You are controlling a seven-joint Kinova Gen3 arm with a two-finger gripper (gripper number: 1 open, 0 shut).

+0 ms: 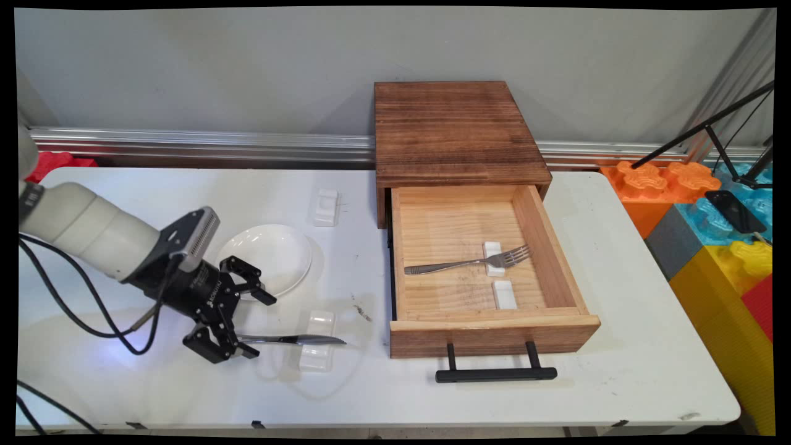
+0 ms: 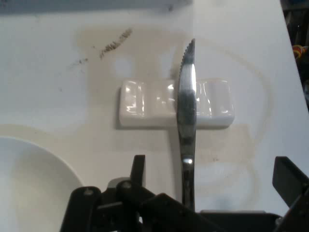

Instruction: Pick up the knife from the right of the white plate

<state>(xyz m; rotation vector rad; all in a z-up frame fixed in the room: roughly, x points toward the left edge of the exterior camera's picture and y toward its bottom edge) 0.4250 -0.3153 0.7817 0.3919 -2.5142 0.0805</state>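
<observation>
My gripper (image 1: 262, 327) hangs low over the table's near left part, open, with its fingers set wide apart. A steel knife (image 1: 290, 339) lies between them, its handle running in toward the hand and its serrated blade pointing right. In the hand view the knife (image 2: 186, 121) crosses a small white cutlery rest (image 2: 145, 104), and neither finger (image 2: 139, 169) touches it. In the main view the same rest (image 1: 316, 353) sits just right of the gripper (image 2: 212, 176). A white plate (image 1: 272, 256) lies right behind the hand.
A wooden box (image 1: 454, 130) stands at the back with its drawer (image 1: 550, 247) pulled out toward me, black handle (image 1: 494, 374) in front. Inside, a fork (image 1: 463, 264) lies on a white rest (image 1: 492, 248) beside another rest (image 1: 505, 295). A third rest (image 1: 325, 207) sits behind the plate. Coloured foam blocks (image 1: 710, 247) stand off the table's right end.
</observation>
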